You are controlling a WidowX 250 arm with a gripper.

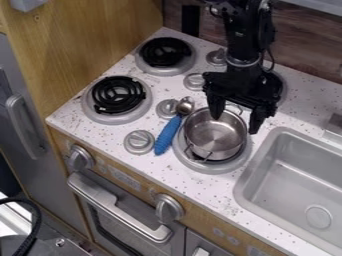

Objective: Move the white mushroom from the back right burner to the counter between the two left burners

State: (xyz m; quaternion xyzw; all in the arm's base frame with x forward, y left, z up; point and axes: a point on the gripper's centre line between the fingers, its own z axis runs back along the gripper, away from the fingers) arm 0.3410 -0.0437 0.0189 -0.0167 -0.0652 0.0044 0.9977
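- You have a small, round, silver metal pot with thin wire handles.
- It stands upright, open-topped, its shiny inside showing.
- You'll find it on the near right burner.

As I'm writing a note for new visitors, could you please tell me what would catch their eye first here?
Probably the black claw, spread open at the small metal pot on the front burner nearest the sink. Next would come the spoon with the bright blue handle, lying beside the pot on the side away from the sink.

Spoon in way beside pot
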